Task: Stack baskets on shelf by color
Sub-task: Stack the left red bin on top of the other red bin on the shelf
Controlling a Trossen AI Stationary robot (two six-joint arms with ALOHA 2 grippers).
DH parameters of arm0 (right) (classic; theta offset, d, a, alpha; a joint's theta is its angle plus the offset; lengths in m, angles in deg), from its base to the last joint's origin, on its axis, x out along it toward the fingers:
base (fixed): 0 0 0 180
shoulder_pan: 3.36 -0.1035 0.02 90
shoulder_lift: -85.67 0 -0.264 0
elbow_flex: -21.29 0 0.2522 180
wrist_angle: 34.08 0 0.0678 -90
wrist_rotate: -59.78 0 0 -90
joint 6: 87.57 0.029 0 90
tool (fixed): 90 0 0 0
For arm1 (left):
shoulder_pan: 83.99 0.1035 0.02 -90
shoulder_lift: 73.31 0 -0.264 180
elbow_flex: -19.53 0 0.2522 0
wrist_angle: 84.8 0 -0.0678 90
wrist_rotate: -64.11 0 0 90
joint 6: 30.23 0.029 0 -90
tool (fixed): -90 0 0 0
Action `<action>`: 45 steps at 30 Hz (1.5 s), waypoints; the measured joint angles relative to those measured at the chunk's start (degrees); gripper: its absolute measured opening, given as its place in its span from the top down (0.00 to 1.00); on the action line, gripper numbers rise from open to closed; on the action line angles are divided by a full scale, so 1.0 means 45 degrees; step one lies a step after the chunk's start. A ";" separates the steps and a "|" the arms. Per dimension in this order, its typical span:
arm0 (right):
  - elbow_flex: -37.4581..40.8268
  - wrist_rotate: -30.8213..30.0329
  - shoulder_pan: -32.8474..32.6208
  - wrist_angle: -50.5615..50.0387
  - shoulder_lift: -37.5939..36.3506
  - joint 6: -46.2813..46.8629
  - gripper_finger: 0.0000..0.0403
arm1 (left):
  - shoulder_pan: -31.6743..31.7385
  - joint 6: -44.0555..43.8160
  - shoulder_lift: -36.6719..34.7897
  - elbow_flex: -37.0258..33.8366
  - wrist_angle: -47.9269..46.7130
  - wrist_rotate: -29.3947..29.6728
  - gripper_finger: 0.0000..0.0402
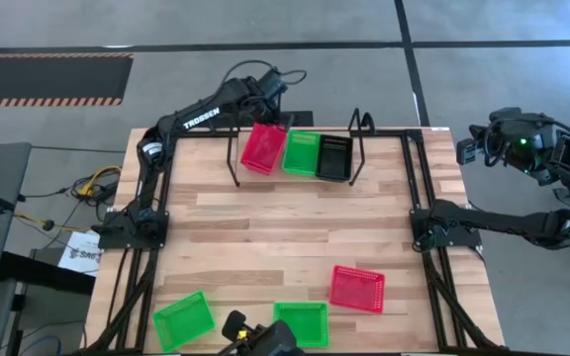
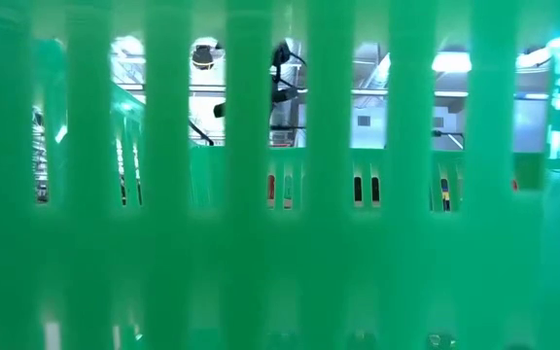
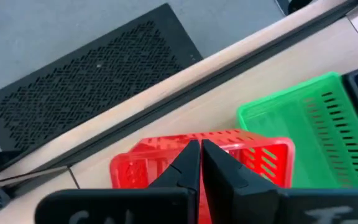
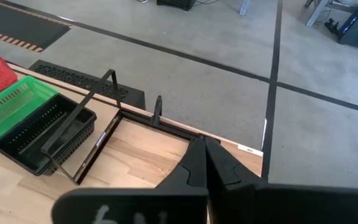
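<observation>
In the high view a red basket (image 1: 263, 147) sits skewed at the left end of the shelf (image 1: 356, 148), next to a green basket (image 1: 300, 153) and a black basket (image 1: 333, 157) lying side by side. My left gripper (image 1: 268, 111) reaches over the far edge and is shut on the red basket (image 3: 148, 165). My right gripper (image 4: 204, 152) is shut on nothing and hovers off the table's far right corner. Another red basket (image 1: 357, 288) and two green baskets (image 1: 183, 319) (image 1: 301, 322) lie flat on the tabletop near its near edge. My left gripper pinches the red basket's far short wall at its rim (image 3: 166, 144) between the two fingers (image 3: 185, 165), coming from above and from the far side. The basket sits tilted and turned askew to the green one; whether its bottom rests on the shelf board cannot be told.
The shelf's black wire uprights (image 1: 234, 158) (image 4: 82, 127) stand on either side of the three baskets. A green basket's mesh wall (image 2: 280, 243) fills the low view. A black frame runs along the table's sides (image 1: 419, 198). Bare planks (image 1: 285, 227) span the table's middle.
</observation>
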State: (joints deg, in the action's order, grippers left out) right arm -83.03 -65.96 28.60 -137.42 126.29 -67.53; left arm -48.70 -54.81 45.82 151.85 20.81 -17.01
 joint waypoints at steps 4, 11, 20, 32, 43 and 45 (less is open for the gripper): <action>0.0000 0.0000 0.0000 0.0000 0.0004 0.0000 0.99 | 0.0015 -0.0023 0.0000 -0.0326 0.0052 -0.0018 1.00; 0.0000 -0.0004 0.0005 0.0000 0.0004 0.0000 0.99 | 0.0019 -0.0128 0.0024 -0.1166 0.0335 -0.0143 1.00; 0.0000 0.0000 0.0000 0.0000 0.0004 -0.0005 0.99 | -0.0281 -0.0398 0.0019 -0.0869 0.0232 -0.0863 1.00; 0.0000 0.0116 0.0001 -0.0092 0.0000 -0.0263 0.99 | -0.1981 -0.1009 0.0000 -0.0776 -0.4116 -0.0241 1.00; 0.0005 0.0674 0.0002 -0.0094 -0.0016 -0.0580 0.99 | -0.2354 -0.0777 0.0000 -0.0771 -0.3936 0.0134 1.00; 0.0005 0.0676 0.0004 -0.0097 -0.0029 -0.0602 0.99 | -0.2353 -0.0648 0.0047 -0.0771 -0.3904 0.0141 1.00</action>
State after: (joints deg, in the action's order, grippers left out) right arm -83.01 -62.92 28.62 -137.86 126.16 -70.24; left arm -59.29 -57.72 46.03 148.38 3.24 -16.37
